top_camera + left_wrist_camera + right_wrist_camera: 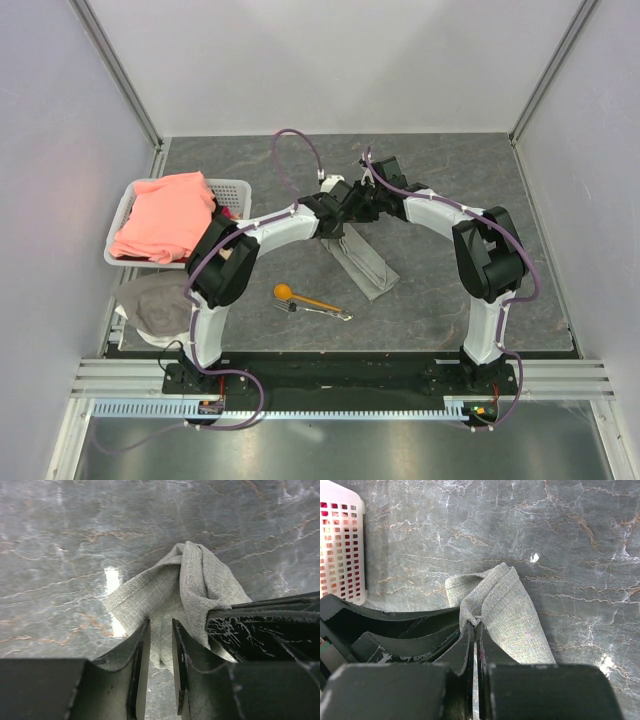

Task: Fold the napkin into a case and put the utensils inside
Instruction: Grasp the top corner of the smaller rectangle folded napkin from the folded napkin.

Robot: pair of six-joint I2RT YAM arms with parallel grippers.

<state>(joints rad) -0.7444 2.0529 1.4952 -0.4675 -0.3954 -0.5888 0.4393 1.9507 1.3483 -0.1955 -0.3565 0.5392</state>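
Two stages made up the task, and only the first looked largely done. The napkin [368, 265] lay on the desk [450, 180] as a narrow oblong strip running from the middle of the desk toward both arms' tips. Its far end was bunched and lifted where the pincers met.

The right pincer [476, 627] was closed on a fold at that end, the cloth pinched between its jaws. The left pincer [160, 625] stood beside it with its jaws slightly parted. Cloth showed in the gap, but no firm grip was evident.

Whether the strip already had a usable opening could not be determined.

The second stage was not started. The spoon [298, 296] and the fork [325, 311] lay side by side on the desk, near the strip's near end but apart from it. Both remained to be picked up and put inside.
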